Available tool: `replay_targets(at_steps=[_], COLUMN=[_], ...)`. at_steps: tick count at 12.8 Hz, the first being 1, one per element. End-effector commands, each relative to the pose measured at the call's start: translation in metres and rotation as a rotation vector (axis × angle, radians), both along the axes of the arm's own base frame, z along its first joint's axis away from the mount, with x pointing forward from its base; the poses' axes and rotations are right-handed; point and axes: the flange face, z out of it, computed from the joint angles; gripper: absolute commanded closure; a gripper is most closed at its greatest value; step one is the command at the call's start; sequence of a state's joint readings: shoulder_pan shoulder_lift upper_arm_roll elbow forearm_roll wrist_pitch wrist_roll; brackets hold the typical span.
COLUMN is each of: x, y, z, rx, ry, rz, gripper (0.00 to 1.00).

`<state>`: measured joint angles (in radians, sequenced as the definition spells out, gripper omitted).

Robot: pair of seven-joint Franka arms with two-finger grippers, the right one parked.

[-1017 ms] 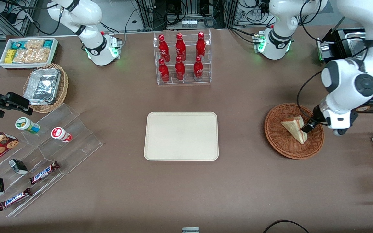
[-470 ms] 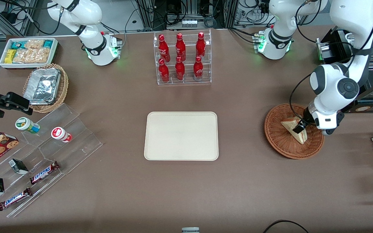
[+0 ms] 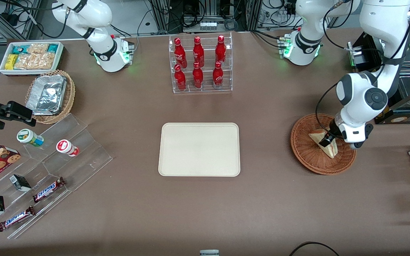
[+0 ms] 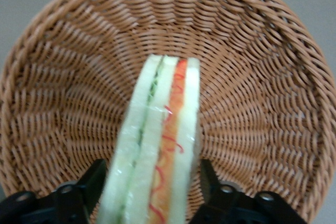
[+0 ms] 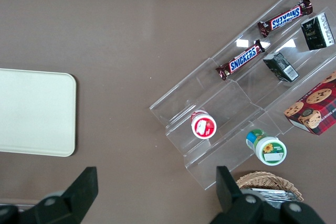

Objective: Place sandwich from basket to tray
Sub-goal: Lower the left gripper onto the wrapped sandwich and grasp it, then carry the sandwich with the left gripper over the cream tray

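One sandwich stands on its edge in the wicker basket, between the jaws of our gripper, which look not yet clenched. If we squeeze too hard, the soft bread may crush, or slip before the tray.

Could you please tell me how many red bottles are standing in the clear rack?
6 red bottles, in the clear acrylic rack: three in the upper row, three in the row nearer the camera. None looks hidden.
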<state>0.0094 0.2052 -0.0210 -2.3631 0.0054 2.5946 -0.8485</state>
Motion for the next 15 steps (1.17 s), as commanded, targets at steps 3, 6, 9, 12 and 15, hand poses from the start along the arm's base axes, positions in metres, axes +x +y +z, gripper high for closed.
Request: replay_targets(at_steps=[3, 6, 9, 12, 15], x=[0.003, 0.014, 0.014, 0.003, -0.012], y=[-0.04, -0.087, -0.166, -0.248, -0.312], z=[0.069, 0.142, 0.189, 0.197, 0.179], rx=[0.08, 0.118, 0.113, 0.107, 0.085], ry=[0.059, 0.116, 0.083, 0.033, -0.036], rz=[-0.111, -0.199, -0.299, -0.429, -0.525], gripper=[0.95, 0.96, 0.95, 0.95, 0.95])
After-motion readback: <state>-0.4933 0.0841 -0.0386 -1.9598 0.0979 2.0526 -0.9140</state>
